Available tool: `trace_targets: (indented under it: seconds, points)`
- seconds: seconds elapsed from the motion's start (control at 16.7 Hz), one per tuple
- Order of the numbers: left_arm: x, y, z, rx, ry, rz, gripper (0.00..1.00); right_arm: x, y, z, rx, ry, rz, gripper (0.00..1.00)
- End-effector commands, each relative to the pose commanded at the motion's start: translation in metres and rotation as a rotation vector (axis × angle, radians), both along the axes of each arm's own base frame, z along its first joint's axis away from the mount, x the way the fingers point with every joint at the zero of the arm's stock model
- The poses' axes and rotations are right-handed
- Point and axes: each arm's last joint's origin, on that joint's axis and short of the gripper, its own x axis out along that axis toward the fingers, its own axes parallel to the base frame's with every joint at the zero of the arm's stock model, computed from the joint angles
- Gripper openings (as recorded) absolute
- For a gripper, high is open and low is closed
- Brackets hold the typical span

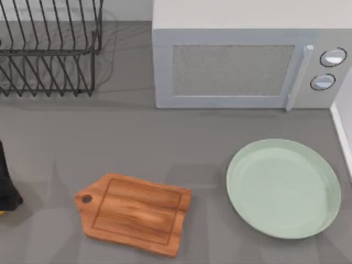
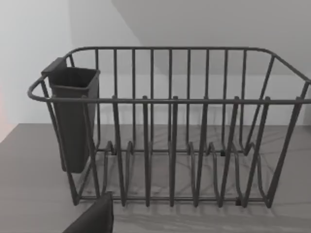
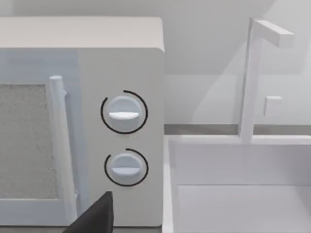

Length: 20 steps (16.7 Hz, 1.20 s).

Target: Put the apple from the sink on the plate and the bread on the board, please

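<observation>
The board [image 1: 133, 213] lies at the table's front left, its handle hole toward the left, well apart from the plate [image 1: 283, 188] at front right; both are bare. Behind them stand a wire rack [image 1: 50, 47] and a microwave [image 1: 247, 58]. The left wrist view adds the rack's dark cup [image 2: 73, 116]; the right wrist view adds two unmarked dials [image 3: 124, 112], a white sink [image 3: 240, 184] and faucet [image 3: 257, 73]. The left arm [image 1: 6, 184] sits at the left edge.

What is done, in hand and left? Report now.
Nothing looks done: the plate and the board both lie bare on the table. Nothing is in hand; the left arm sits at the table's left edge. Left: the apple onto the plate, the bread onto the board. The right wrist view faces the microwave and sink.
</observation>
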Motion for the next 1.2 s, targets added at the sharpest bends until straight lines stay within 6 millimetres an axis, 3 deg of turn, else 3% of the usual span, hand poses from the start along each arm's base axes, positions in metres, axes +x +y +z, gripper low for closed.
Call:
trace_targets:
  seconds: [0.3,0.48,0.66,0.78,0.96,1.2]
  points:
    - [0.0,0.0,0.0,0.0,0.0,0.0,1.0,0.0,-0.001,0.012,-0.009,0.04,-0.009,1.0]
    - [0.0,0.0,0.0,0.0,0.0,0.0,1.0,0.006,-0.003,0.04,-0.028,0.144,-0.029,1.0]
    - [0.0,0.0,0.0,0.0,0.0,0.0,1.0,0.025,-0.007,0.076,-0.05,0.311,-0.053,1.0]
    - [0.0,0.0,0.0,0.0,0.0,0.0,1.0,0.049,-0.012,0.099,-0.063,0.449,-0.068,1.0]
    - [0.0,0.0,0.0,0.0,0.0,0.0,1.0,0.102,-0.024,0.124,-0.075,0.676,-0.082,1.0]
    - [0.0,0.0,0.0,0.0,0.0,0.0,1.0,0.188,-0.05,0.123,-0.072,0.986,-0.081,1.0]
